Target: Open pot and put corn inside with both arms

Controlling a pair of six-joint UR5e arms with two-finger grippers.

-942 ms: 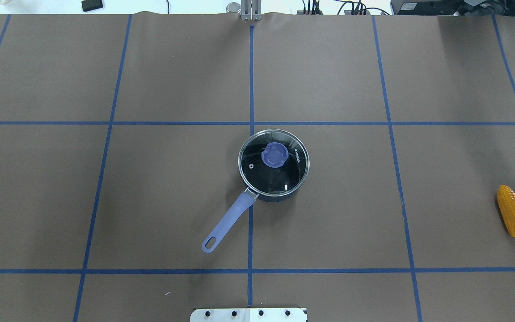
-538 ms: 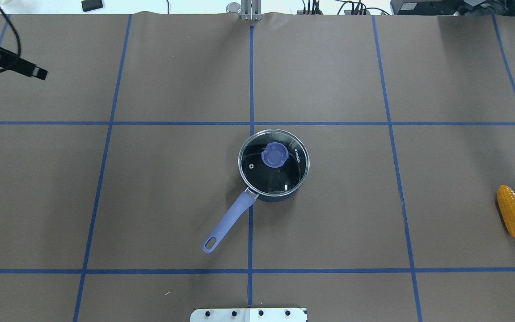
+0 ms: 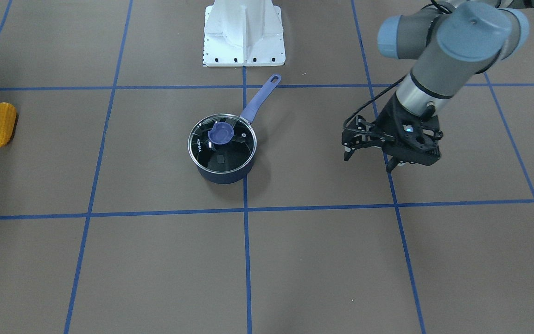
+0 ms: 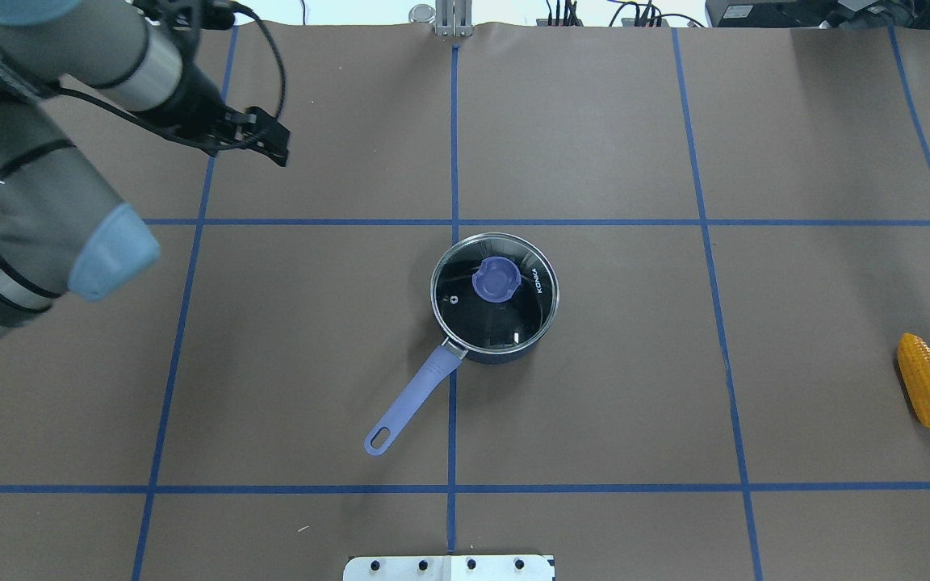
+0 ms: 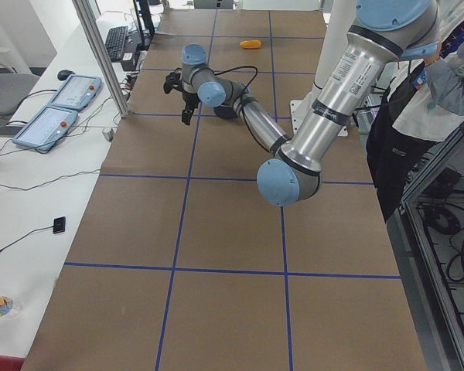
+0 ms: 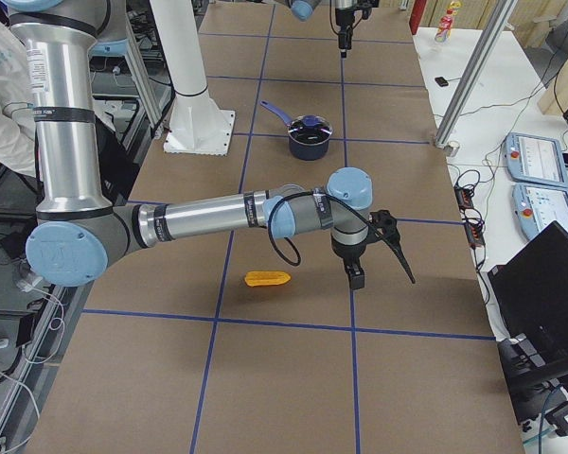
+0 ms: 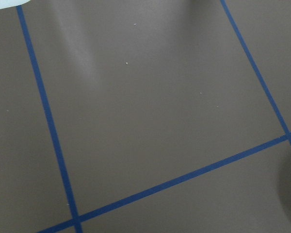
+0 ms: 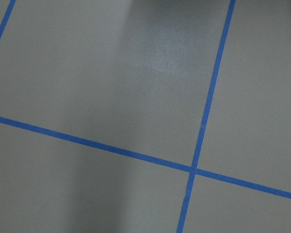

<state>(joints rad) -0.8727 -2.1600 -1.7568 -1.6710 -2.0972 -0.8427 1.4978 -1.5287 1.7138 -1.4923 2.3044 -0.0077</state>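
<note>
Only the right-side view catches the right pincer (image 6: pixel 354 272). It hangs close to that camera, at the end of its arm over the table (image 6: pixel 265 378). From that view alone I cannot tell whether its jaws are apart or together, or whether it touches anything. The corn (image 6: pixel 267 279) lies flat on the table near it, on the robot's side and apart from it. The overhead view shows the corn at its right edge.

Farther along, mid-table, stands the pot (image 3: pixel 223 177) with the lid (image 3: pixel 232 155) on, its handle pointing toward the robot's base.

Farthest is the left pincer (image 3: pixel 367 163), which the front and overhead views show plainly. It is above the table on the robot's left of the pot, well apart from it. Its jaws stand wide apart, holding nothing and touching nothing.

Both wrist views show only bare table and blue tape lines (image 7: pixel 160 187).
</note>
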